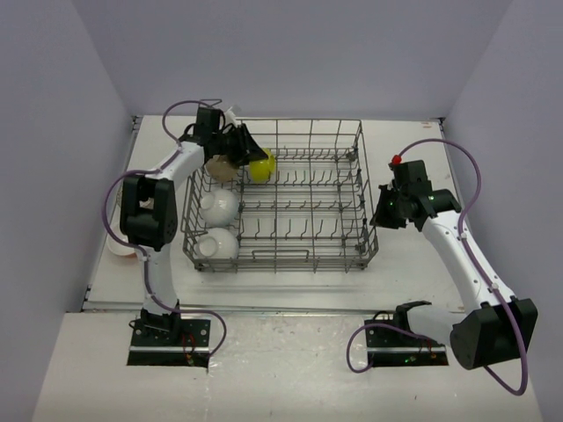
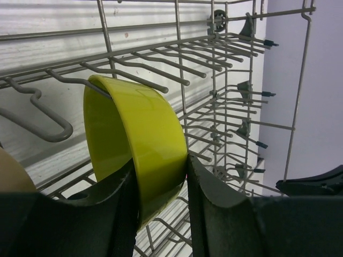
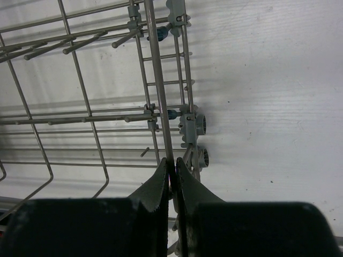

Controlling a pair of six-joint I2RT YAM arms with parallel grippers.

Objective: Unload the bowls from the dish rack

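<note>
While lavender walls (image 1: 290,53) enclose the white table (image 1: 413,264), the dish rack (image 1: 281,265) sits mid-table with two white bowls (image 1: 218,206) at its left end; the left gripper (image 2: 161,167) is closing on a yellow bowl's wall at the far-left corner, and the right gripper (image 3: 171,166) clamps the rack's rim wire

1. Back wall (image 1: 290,53): plain, pale lavender-grey, evenly lit.
2. Left wall (image 1: 44,132) and right wall (image 1: 519,105): same colour, closing in the bay on both sides.
3. Table (image 1: 422,264): white matte top, faintly streaked in the wrist views.
4. Front board (image 1: 281,387): off-white, apparently set lower than the table.
5. Light: diffuse, with soft shadows.
</note>
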